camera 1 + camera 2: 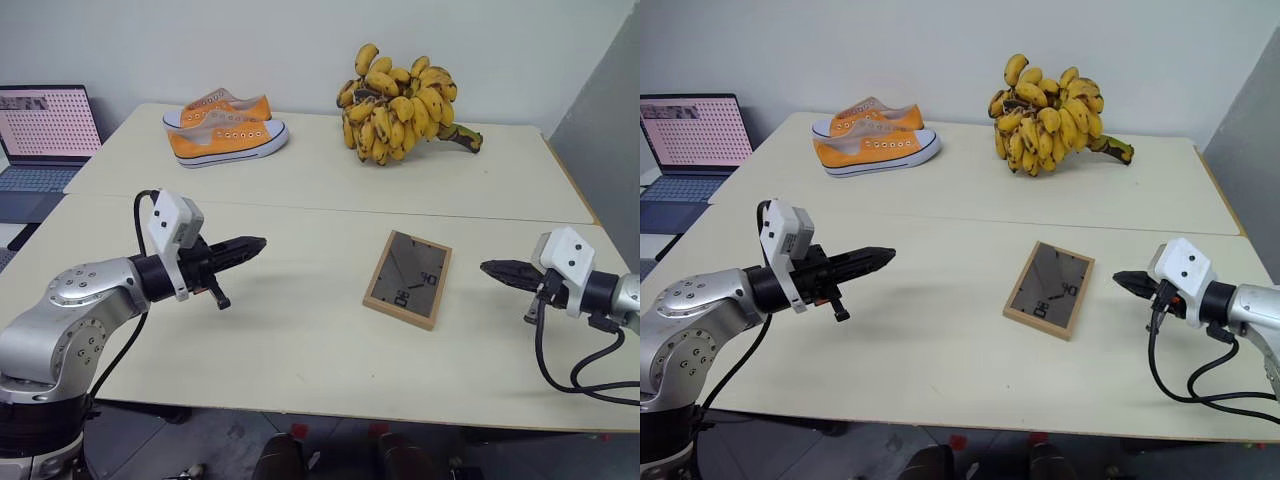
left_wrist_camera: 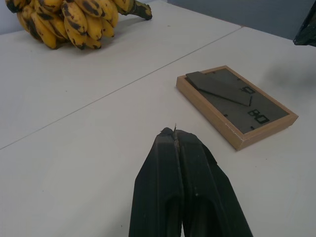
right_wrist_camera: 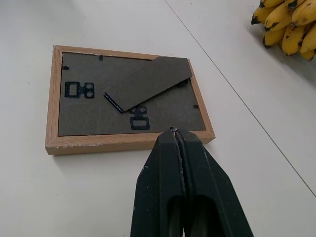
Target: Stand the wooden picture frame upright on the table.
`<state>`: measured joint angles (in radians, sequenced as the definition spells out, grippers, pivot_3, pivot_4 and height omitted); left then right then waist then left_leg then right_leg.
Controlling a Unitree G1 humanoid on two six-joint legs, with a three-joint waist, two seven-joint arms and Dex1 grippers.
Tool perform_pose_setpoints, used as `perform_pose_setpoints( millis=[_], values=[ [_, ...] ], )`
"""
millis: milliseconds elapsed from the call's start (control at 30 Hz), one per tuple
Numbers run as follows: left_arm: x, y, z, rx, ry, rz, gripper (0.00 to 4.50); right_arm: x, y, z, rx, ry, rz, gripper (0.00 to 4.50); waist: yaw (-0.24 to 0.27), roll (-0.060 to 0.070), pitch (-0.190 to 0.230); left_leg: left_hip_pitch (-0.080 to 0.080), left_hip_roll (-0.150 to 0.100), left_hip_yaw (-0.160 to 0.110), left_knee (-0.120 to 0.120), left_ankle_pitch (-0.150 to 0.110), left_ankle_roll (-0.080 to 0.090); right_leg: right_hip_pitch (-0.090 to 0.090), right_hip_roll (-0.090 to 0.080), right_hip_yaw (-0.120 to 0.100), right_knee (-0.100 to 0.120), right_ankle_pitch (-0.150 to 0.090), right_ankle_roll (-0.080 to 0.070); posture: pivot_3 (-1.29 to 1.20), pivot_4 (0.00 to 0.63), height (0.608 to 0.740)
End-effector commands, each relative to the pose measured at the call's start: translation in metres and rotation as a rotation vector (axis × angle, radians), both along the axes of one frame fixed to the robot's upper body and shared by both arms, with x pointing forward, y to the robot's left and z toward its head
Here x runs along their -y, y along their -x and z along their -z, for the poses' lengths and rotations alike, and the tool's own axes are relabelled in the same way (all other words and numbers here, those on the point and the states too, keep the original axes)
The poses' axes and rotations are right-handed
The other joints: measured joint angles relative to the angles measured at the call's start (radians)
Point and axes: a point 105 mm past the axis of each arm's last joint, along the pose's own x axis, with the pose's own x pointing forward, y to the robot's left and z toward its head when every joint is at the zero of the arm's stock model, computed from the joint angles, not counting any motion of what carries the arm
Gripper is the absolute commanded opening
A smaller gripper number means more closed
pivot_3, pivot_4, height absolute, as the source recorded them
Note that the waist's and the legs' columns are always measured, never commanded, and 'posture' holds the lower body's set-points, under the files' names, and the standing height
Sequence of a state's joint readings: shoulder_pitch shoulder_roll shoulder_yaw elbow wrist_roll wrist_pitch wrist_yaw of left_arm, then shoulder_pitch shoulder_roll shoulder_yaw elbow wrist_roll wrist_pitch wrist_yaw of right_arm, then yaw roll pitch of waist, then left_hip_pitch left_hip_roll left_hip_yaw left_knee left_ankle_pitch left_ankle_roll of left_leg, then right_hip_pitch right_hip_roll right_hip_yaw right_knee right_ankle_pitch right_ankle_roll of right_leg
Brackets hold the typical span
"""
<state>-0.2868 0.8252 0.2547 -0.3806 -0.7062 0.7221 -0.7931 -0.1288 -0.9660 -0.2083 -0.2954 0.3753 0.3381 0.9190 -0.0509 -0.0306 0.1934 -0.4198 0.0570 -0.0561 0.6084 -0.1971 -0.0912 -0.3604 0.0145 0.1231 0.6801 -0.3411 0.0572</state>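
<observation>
On the near half of the pale cream worktop (image 1: 300, 340), just this side of the seam that crosses it, the small light-wood picture frame (image 1: 408, 278) lies flat on its face, its dark grey-brown back with the folded stand and black hanging brackets turned up at me. It sits between my two arms, nearer the right one. My left gripper (image 1: 252, 244) hangs above the bare surface well to the frame's left, jaws clenched on nothing; my right gripper (image 1: 492, 268) hovers just off the frame's right edge, jaws likewise pressed together and empty. Nothing of the job is done yet. The trouble I foresee starts with those closed jaws: if I go in without opening them, I only shove the frame across the smooth surface and never get hold of it. The frame is thin and flush with the worktop, so a pinch on the rim may slip, and a tip pushed under one edge may skate it towards the far side. The stand looks folded flat; if I raise the frame without swinging it out, I judge it will topple as soon as I let go, perhaps face down. The bunch of ripe yellow bananas (image 1: 405, 103) and the pair of orange canvas shoes (image 1: 225, 127) lie well apart on the far half, so they pose little risk.
</observation>
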Motion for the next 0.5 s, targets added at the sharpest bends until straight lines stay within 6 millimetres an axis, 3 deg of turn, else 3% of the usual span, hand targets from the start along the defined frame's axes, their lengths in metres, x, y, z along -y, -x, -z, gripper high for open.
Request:
perform_pose_setpoints(
  millis=[33, 500],
  values=[
    [0.0051, 0.0032, -0.0038, 0.027, -0.014, 0.006, 0.00, -0.0010, -0.0009, -0.0090, 0.043, -0.009, 0.003, 0.02, 0.000, 0.000, 0.000, 0.000, 0.000, 0.000, 0.000, 0.000, 0.000, 0.000, 0.000, 0.000, 0.000, 0.000, 0.000, 0.00, 0.150, 0.740],
    [0.0065, -0.0016, -0.0061, 0.037, -0.009, -0.008, 0.00, -0.0012, -0.0064, -0.0075, 0.072, -0.009, 0.029, 0.02, 0.001, 0.000, 0.000, 0.000, 0.000, 0.000, 0.001, 0.000, 0.000, 0.000, 0.000, 0.000, 0.001, 0.001, -0.001, 0.00, 0.150, 0.740]
  ],
)
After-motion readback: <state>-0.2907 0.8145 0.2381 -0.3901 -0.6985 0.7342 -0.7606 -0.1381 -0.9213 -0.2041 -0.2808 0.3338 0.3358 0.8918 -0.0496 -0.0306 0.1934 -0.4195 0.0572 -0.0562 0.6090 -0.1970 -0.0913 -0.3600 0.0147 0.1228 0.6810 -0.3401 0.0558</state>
